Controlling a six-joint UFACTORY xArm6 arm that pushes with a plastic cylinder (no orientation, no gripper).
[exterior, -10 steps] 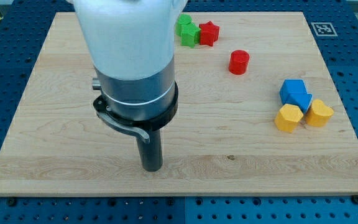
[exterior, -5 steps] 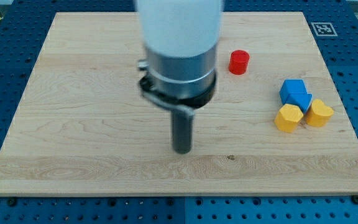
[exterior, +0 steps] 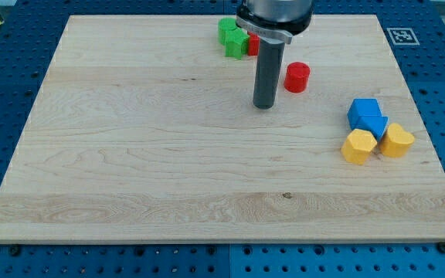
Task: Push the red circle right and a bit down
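The red circle (exterior: 297, 77) is a short red cylinder on the wooden board (exterior: 130, 154), in the upper right part of the view. My tip (exterior: 265, 105) is down on the board just left of it and a little lower, with a small gap between them. The dark rod rises from the tip toward the view's top and covers part of a red block (exterior: 253, 43) behind it.
Two green blocks (exterior: 232, 37) sit at the top, left of the rod. Two blue blocks (exterior: 366, 116) and two yellow blocks (exterior: 359, 146) (exterior: 397, 140) cluster at the right, below and right of the red circle.
My tip has swept from the lower middle of the board up and to the right, ending beside the red circle. No block has moved.
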